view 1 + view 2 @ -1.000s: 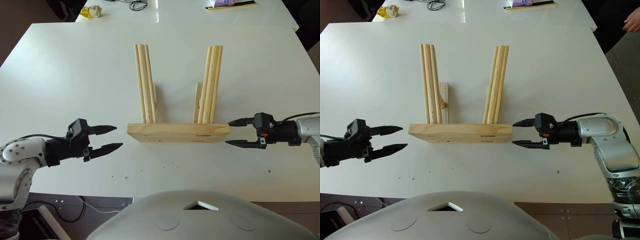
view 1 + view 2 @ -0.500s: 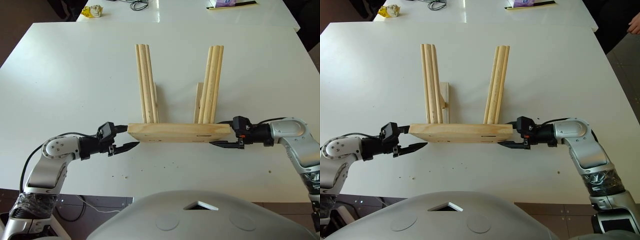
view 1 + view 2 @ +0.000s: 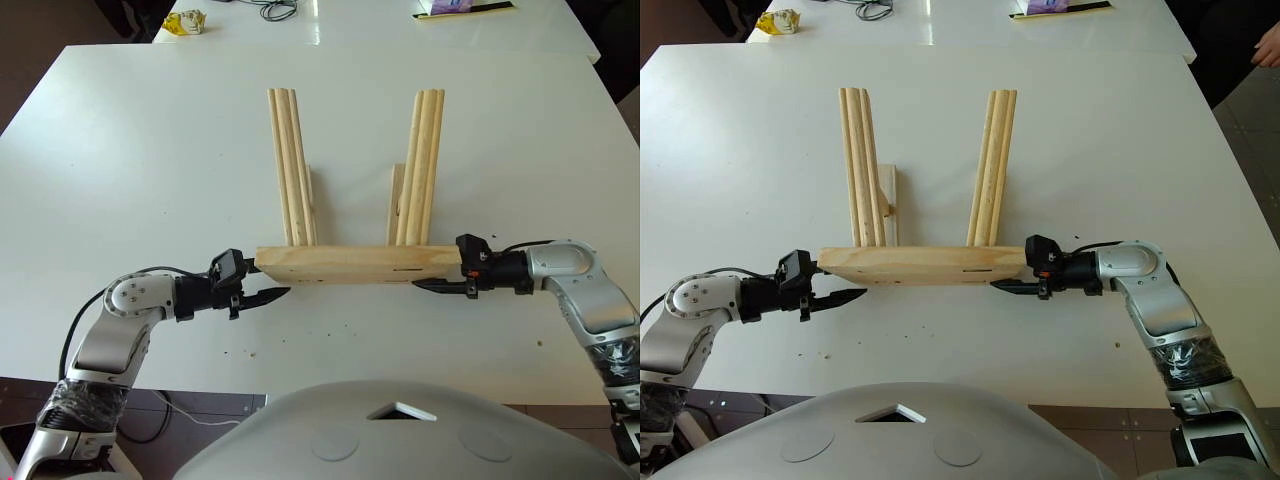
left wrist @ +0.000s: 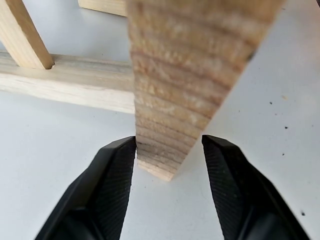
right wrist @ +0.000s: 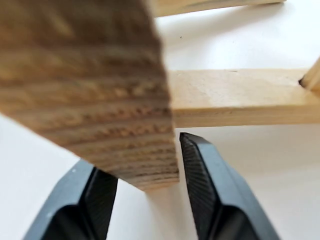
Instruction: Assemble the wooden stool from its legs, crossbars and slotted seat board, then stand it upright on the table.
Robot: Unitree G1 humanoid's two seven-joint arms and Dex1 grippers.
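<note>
Stool [image 3: 355, 264] lies on its side on the worktop [image 3: 130, 160], seat board [image 3: 922, 266] nearest the robot, legs [image 3: 290, 165] pointing away. Since half a second ago, your left jaws and right jaws have slid further in. Each pair now stands open astride a board end. Your wrist views add the pads [image 4: 115, 180] flanking the end grain closely.

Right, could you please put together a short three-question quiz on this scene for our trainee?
1. True or false: the stool stands upright on the table.
2. What do the left gripper and right gripper straddle? A) a leg B) the seat board C) a crossbar
3. Are the left gripper's fingers clamped on the wood?
Key: 1 false, it lies on its side. 2 B. 3 No, a gap shows beside one.
</note>
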